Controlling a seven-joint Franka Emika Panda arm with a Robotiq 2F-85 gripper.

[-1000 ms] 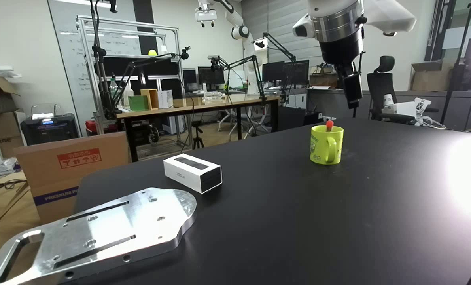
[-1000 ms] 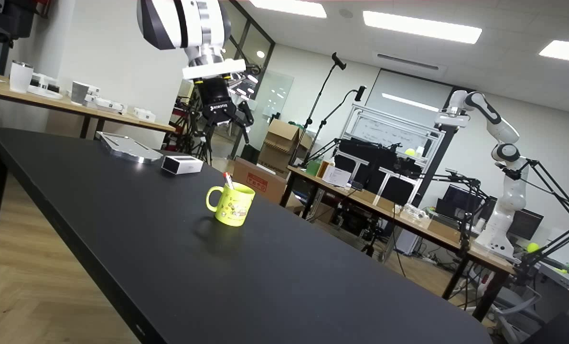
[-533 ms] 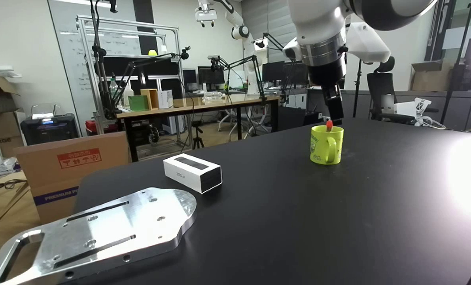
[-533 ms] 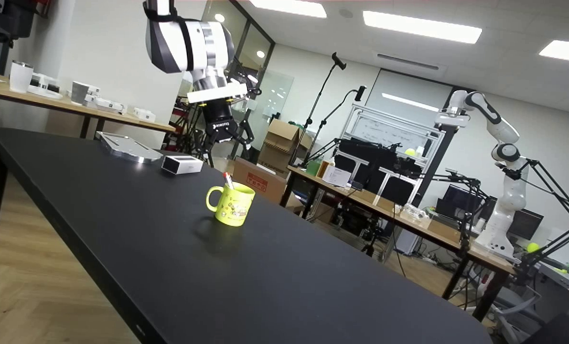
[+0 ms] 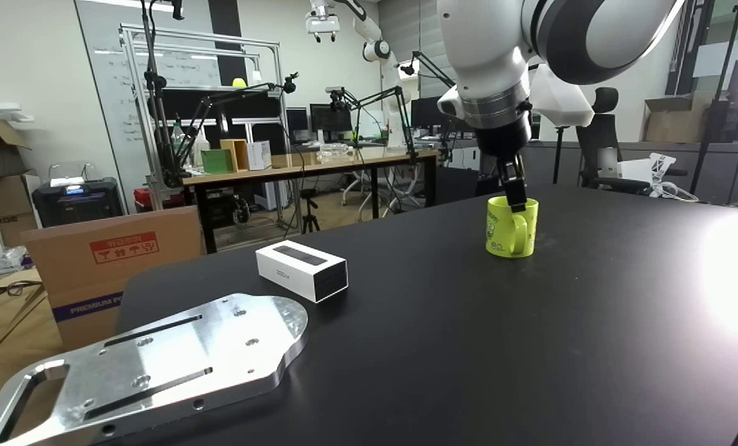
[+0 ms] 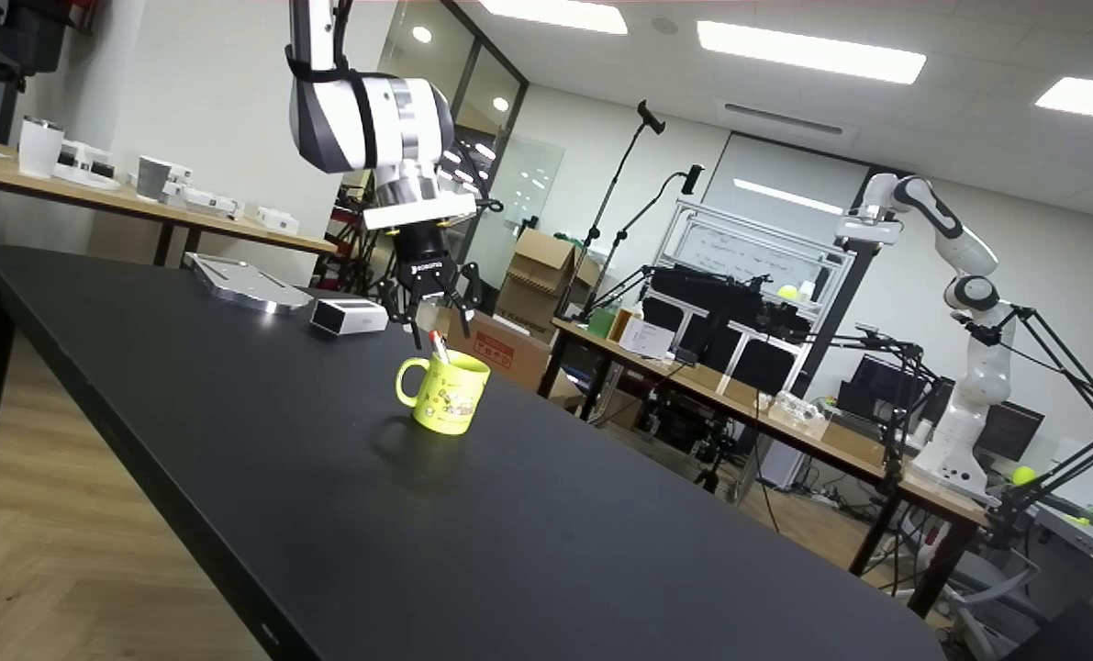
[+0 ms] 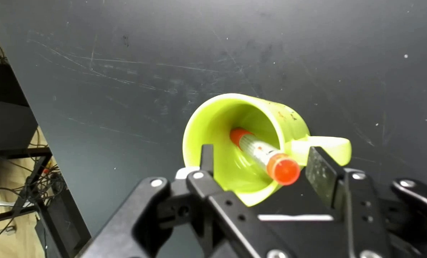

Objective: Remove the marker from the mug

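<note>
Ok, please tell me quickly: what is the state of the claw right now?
Claw: open, holding nothing; the marker leans in the mug, not gripped.

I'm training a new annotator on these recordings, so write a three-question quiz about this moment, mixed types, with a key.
1. True or false: the gripper is shut on the marker.
2. Multiple choice: which of these lies on the black table along with the mug? (a) a banana (b) a white box (c) a towel
3. Short answer: in the wrist view, what colour is the marker's near end?

Key: 1. False; its jaws stand open. 2. (b). 3. Orange-red.
</note>
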